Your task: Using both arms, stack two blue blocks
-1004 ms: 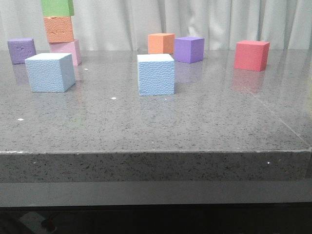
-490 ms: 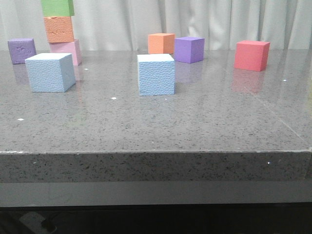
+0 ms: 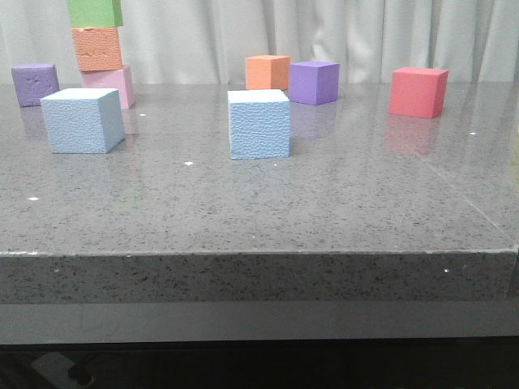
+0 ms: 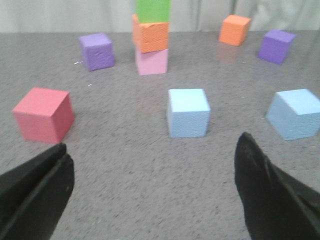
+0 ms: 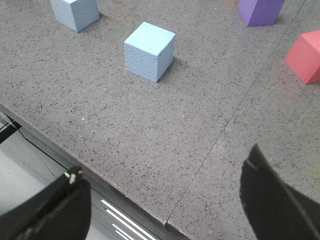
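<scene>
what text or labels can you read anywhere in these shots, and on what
None: no words, numbers, brands or signs show in any view.
The blue blocks have only a pebbled texture.
The purple cube at far left carries faint dents, not letters that can be read.
The other cubes, the table and the curtain are unmarked.
Both open grippers, left and right, show plain black fingers.

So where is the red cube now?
In the front view the red cube stands alone at the far right of the table, to the right of the purple cube.
</scene>
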Robot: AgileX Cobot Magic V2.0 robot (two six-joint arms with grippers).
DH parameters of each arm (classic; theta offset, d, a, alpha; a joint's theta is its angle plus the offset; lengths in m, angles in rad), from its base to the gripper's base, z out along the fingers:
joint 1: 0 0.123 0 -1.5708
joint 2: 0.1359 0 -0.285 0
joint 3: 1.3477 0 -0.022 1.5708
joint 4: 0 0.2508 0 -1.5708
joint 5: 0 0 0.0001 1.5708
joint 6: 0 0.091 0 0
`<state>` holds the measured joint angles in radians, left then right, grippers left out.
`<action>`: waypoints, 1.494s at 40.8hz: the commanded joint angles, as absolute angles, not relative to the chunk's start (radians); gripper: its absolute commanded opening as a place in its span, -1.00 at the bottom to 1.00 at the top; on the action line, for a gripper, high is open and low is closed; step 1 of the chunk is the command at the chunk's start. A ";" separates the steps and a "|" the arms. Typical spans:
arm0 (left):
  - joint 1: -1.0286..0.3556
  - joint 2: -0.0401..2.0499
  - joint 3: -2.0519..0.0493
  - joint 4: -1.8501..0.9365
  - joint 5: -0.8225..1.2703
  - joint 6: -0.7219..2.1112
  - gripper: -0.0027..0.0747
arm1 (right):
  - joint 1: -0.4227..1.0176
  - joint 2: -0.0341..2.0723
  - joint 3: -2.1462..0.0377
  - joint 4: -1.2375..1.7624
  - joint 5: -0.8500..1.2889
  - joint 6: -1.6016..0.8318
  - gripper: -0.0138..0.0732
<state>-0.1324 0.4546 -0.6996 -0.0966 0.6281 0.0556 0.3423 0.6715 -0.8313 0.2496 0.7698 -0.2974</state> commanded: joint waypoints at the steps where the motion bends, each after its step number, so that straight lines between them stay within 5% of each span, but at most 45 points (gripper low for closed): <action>1: -0.175 0.486 -0.721 -0.111 0.513 0.049 0.72 | 0.339 0.668 -0.855 0.268 0.696 -0.307 0.73; 19: -0.288 0.654 -0.707 -0.132 0.478 0.049 0.72 | 0.339 0.668 -0.855 0.268 0.696 -0.307 0.73; 40: -0.371 0.911 -0.730 -0.139 0.173 0.049 0.72 | 0.339 0.668 -0.855 0.268 0.696 -0.307 0.73; 61: -0.270 1.406 -1.317 -0.127 0.654 -0.057 0.72 | 0.339 0.668 -0.855 0.268 0.696 -0.307 0.73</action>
<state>-0.2834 1.3637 -1.2146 -0.1234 0.6521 -0.0283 0.3423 0.6715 -0.8310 0.2496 0.7698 -0.2974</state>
